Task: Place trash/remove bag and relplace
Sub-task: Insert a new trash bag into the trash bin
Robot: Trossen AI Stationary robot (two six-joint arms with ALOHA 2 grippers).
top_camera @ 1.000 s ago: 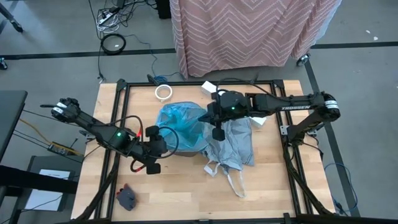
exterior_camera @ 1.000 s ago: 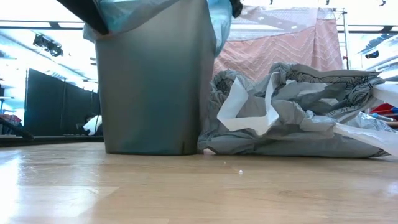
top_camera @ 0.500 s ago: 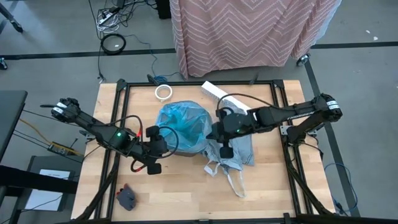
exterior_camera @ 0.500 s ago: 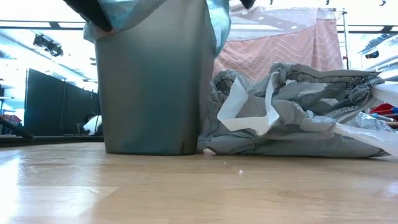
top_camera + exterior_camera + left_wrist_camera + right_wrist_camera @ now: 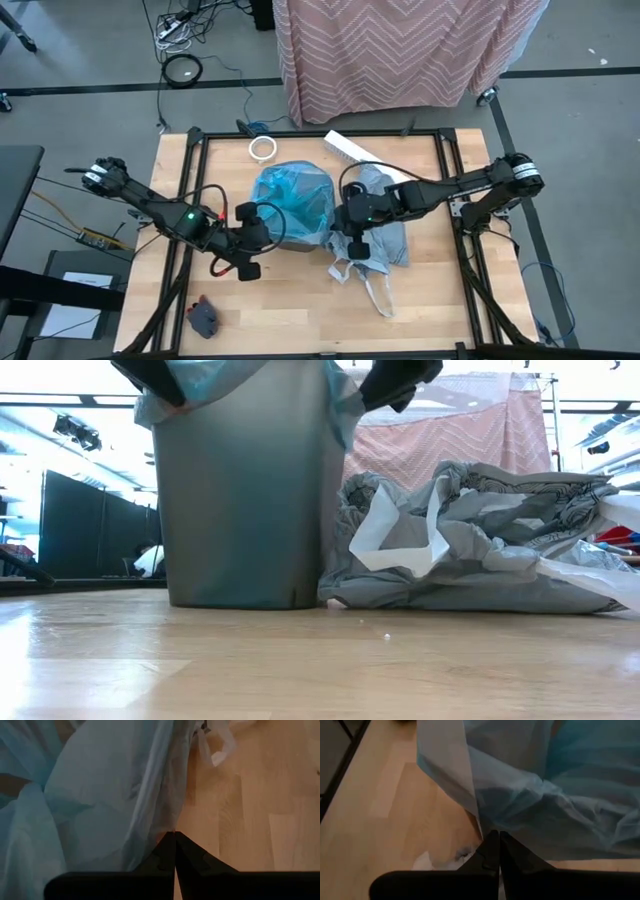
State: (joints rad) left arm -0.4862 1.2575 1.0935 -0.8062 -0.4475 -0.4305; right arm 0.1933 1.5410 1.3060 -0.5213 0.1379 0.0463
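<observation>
A grey bin (image 5: 245, 490) stands mid-table, and a turquoise-blue bag (image 5: 293, 200) lines it and laps over its rim. My left gripper (image 5: 262, 226) is at the bin's left side, shut on the blue bag. My right gripper (image 5: 347, 214) is at the bin's right side, also shut on the blue bag. The crinkly light grey bag (image 5: 381, 240) lies slumped on the table against the bin's right side, its loop handles (image 5: 376, 292) trailing toward the near edge. No scattered litter shows on the table. My left gripper pinches the blue bag's hanging edge (image 5: 162, 827) between its two shut fingers, outside the bin's left rim. The film spreads away from the fingertips (image 5: 169, 840) toward the bin. My right gripper pinches the blue bag's edge (image 5: 480, 822) between its shut fingers at the bin's right rim. A flap of film stands up from the fingertips (image 5: 492, 840).
A white tape ring (image 5: 263, 149) and a long white box (image 5: 352, 150) lie near the far edge. A dark grey object (image 5: 204, 317) sits at the near-left corner. A cloth-draped stand (image 5: 400, 50) rises beyond the far edge. Bare wood lies along the near edge.
My right gripper has moved from the bin's far-right rim toward the near edge and down along the bin's right side, showing lower in the low view. Its arm has swung off the white box, which now shows. The left arm and the grey bag have stayed put.
</observation>
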